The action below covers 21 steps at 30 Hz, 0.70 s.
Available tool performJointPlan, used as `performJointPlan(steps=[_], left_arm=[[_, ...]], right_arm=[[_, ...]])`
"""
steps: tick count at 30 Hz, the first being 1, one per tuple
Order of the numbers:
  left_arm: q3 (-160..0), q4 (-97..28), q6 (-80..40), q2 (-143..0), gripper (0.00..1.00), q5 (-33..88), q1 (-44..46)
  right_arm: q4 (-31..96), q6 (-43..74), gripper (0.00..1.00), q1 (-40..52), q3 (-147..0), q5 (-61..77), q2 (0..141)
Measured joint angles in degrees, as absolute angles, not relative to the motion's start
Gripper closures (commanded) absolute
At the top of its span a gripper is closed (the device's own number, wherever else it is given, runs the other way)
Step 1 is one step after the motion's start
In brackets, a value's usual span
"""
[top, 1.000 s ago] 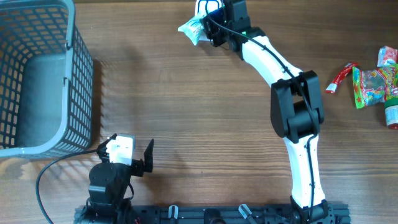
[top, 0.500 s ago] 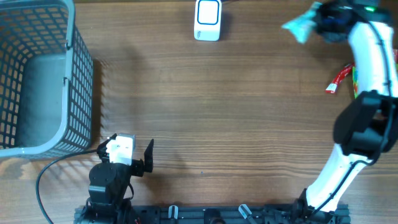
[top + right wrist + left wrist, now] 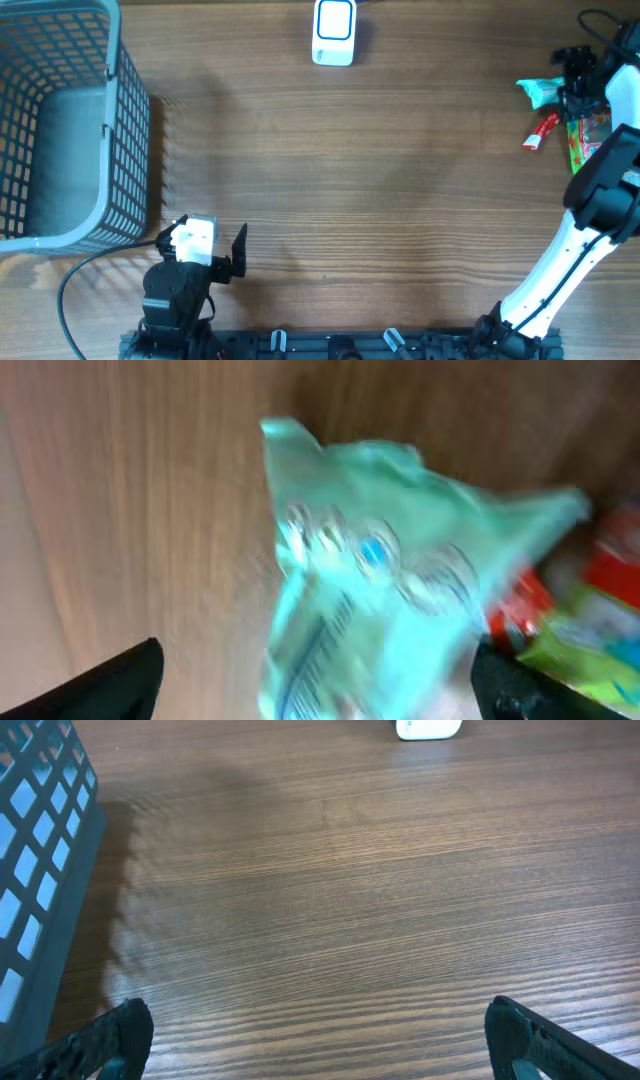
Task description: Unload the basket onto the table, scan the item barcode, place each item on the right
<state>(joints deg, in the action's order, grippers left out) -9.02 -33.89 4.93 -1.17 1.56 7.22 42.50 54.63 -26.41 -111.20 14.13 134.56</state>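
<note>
The brown wood-grain table (image 3: 350, 180) carries everything. A grey plastic lattice basket (image 3: 135, 150) fills its far left corner. In the left wrist view its wall stands at the left, with bare wood ahead.

The white-and-black right arm (image 3: 575, 240) rises from the near edge and reaches along the right edge to the far right corner. The black left arm (image 3: 175, 290) sits folded at the near edge, left of the middle, just in front of the basket. The left gripper (image 3: 320, 1045) has its jaws spread wide, one tip in each lower corner of its wrist view, with nothing between them.

The right gripper (image 3: 325, 680) also has its jaws wide apart. The pale teal plastic snack packet (image 3: 380, 590) lies in front of the gap, too blurred to tell whether either tip touches it. Seen from overhead, this packet is near the right edge towards the far corner, just beside the gripper.

A white rectangular barcode scanner (image 3: 333, 32) lies at the far edge near its middle, well apart from the teal packet. A green-and-red patterned foil packet (image 3: 585, 140) lies at the right edge, partly under the arm. A small red sachet (image 3: 540, 130) lies just nearer than the teal packet.
</note>
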Motion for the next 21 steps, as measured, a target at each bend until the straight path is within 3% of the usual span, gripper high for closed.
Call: performJointPlan(steps=[5, 13, 21], left_arm=[[-9.0, -33.9, 4.9, -1.2, 0.00, 1.6, 7.2], [-9.0, -33.9, 4.9, -1.2, 0.00, 1.6, 7.2], [-9.0, -33.9, 4.9, -1.2, 0.00, 1.6, 7.2]], right_arm=[[49.8, 46.9, 0.00, -27.5, -111.2, 14.6, 120.7], [64.6, 32.1, 0.00, -26.6, -113.2, 15.2, 75.6], [65.7, 30.1, 0.00, -26.6, -113.6, 15.2, 55.5]])
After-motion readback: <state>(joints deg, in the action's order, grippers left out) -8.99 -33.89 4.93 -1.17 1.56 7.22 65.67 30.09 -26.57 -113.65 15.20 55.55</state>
